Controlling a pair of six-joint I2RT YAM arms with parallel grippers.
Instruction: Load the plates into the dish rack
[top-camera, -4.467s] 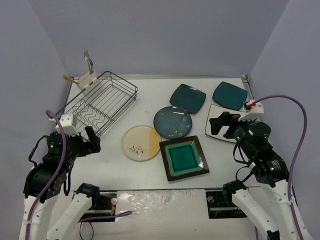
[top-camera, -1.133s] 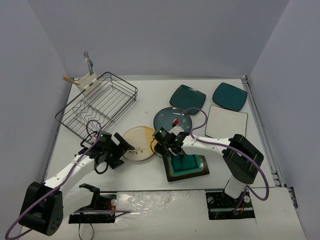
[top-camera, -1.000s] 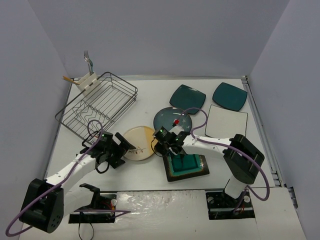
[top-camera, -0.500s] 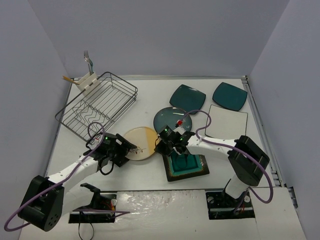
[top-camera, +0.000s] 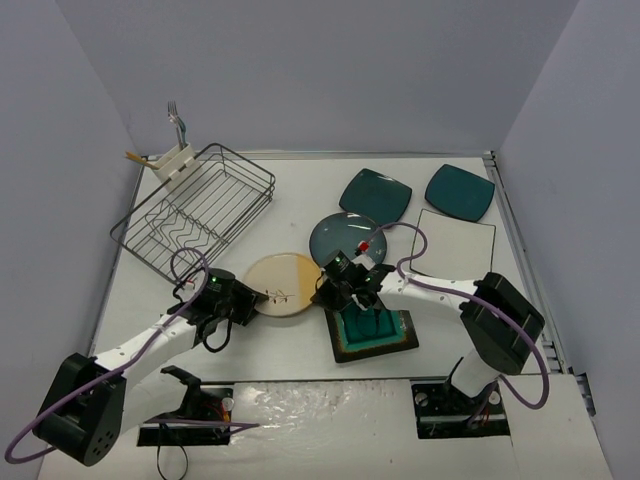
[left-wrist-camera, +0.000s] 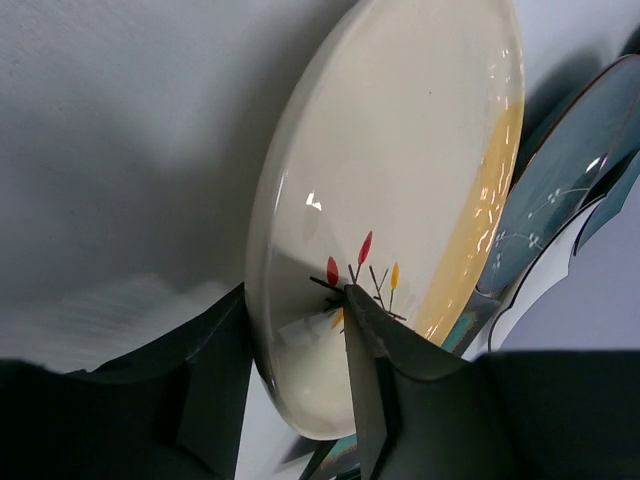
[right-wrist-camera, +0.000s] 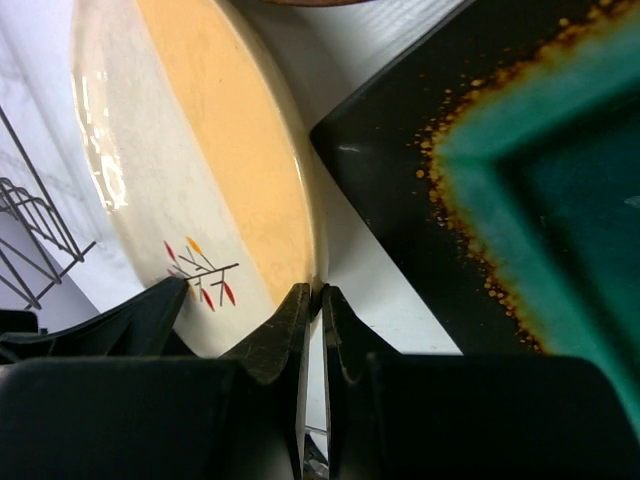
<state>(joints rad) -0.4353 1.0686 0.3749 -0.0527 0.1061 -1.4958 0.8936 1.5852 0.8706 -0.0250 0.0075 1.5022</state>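
Top view: dish rack (top-camera: 195, 210), black wire, empty of plates, at 10 o'clock on the table (top-camera: 300, 185), with white caddy (top-camera: 170, 160) and fork (top-camera: 175, 118) at its far corner. Two dark teal plates (top-camera: 375, 195) (top-camera: 460, 190) at 1 o'clock; white square plate (top-camera: 455, 245) at 3 o'clock; grey-blue plate (top-camera: 345, 238) near centre. Cream-and-tan plate (top-camera: 285, 285) just left of centre, flanked by both arms: left gripper (top-camera: 245, 300) at its 8 o'clock edge, right gripper (top-camera: 325, 295) at its 4 o'clock edge. Brown-rimmed teal plate (top-camera: 372, 322) at 5 o'clock, partly under the right arm. Left wrist view: left gripper (left-wrist-camera: 295, 295) grasping the cream-and-tan plate (left-wrist-camera: 400, 180), one finger under the rim, one on the face beside the twig motif; grey-blue plate (left-wrist-camera: 545, 220) beyond. Right wrist view: right gripper (right-wrist-camera: 315, 292) clenched, tips pinching the cream-and-tan plate (right-wrist-camera: 200, 130) rim; brown-rimmed teal plate (right-wrist-camera: 500, 200) at 3 o'clock, dish rack (right-wrist-camera: 30, 240) wires at 9 o'clock.
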